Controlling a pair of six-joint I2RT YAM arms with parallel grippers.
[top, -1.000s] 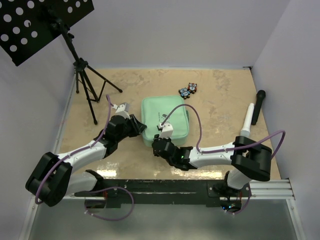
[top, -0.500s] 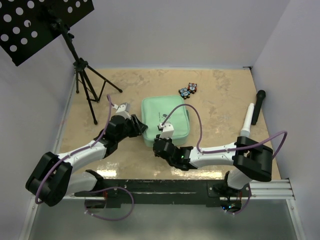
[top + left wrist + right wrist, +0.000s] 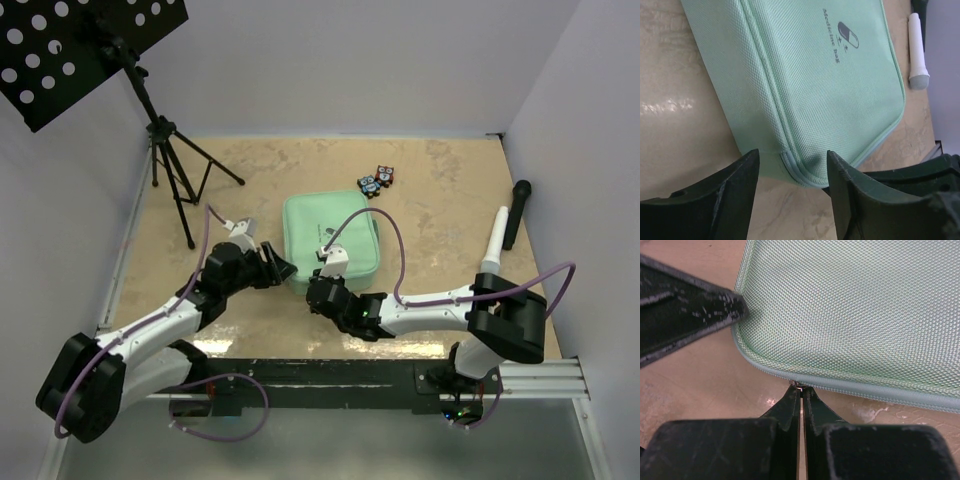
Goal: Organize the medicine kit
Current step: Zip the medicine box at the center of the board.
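Observation:
The medicine kit (image 3: 330, 235) is a mint-green zip case lying closed and flat mid-table, with a pill mark on its lid (image 3: 847, 35). My right gripper (image 3: 318, 290) is at its near edge, shut on the small metal zipper pull (image 3: 799, 386) near the kit's near-left corner (image 3: 747, 340). My left gripper (image 3: 283, 270) stands open just off that same corner, its fingers (image 3: 735, 185) apart on either side of the corner seam (image 3: 792, 170), not touching it. One left finger (image 3: 690, 315) shows in the right wrist view.
A black music stand on a tripod (image 3: 175, 170) stands at the back left. Two small owl figures (image 3: 377, 180) lie behind the kit. A white microphone (image 3: 495, 240) and a black microphone (image 3: 518, 212) lie at the right, near the wall.
My left gripper has opened wider and shifted slightly toward the near side, still by the kit's corner. My right gripper has closed fully at the kit's near edge.

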